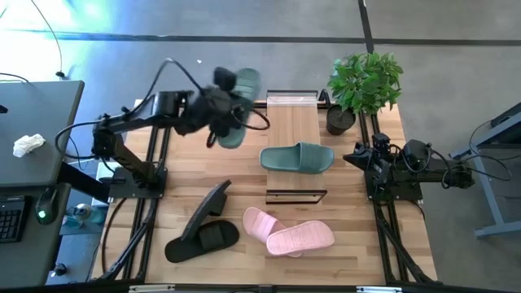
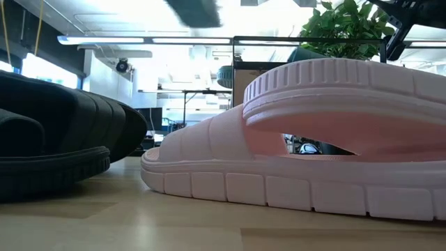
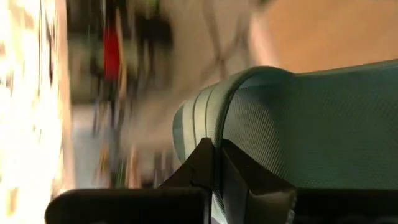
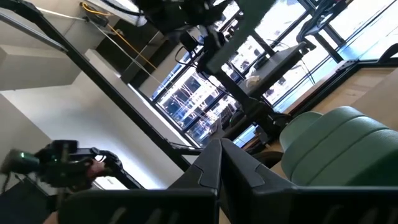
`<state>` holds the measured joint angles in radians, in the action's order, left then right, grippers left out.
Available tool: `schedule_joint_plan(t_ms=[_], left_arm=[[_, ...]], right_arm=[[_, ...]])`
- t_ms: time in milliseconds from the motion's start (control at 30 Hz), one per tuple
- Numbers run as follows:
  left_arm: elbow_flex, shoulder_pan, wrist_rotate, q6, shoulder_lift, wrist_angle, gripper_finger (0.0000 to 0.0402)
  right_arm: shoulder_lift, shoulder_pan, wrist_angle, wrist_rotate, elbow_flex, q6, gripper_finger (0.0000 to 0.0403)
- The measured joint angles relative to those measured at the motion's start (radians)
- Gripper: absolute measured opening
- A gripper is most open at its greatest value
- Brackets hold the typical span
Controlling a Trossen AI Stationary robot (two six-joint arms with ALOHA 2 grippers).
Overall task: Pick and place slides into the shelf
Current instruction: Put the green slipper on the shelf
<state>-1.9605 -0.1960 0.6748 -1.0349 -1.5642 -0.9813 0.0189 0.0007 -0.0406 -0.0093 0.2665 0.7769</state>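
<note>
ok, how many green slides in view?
2: one green slide lies on the shelf; the other green slide is held in the air by the left claw.

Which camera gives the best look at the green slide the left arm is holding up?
The high view: the held green slide shows whole in the left gripper, left of the shelf. The left wrist view shows only its strap close up; the low view a dark blur overhead.

The green slide (image 1: pixel 238 104) held up at about eleven o'clock is motion-blurred; the left gripper (image 1: pixel 218 114) is smeared against it; in the low view the pink slide (image 2: pixel 313 146) is cut off at three o'clock, hiding the shelf (image 1: pixel 293 130).
</note>
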Motion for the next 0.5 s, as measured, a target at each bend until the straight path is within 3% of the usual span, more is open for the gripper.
schedule_joint_plan(t_ms=[133,200,500], left_arm=[[-0.011,-0.071,-0.404,-0.157,0.000,0.149,0.0001],[-0.011,-0.117,-0.555,-0.228,-0.005,0.176,0.0000],[-0.011,-0.342,-0.989,-0.427,-0.117,0.190,0.0000]], right_arm=[[0.000,0.000,0.000,0.000,0.000,0.000,0.0001],[0.000,0.000,0.000,0.001,0.000,0.003,0.0001],[0.000,0.000,0.005,0.008,0.000,0.008,0.0001]])
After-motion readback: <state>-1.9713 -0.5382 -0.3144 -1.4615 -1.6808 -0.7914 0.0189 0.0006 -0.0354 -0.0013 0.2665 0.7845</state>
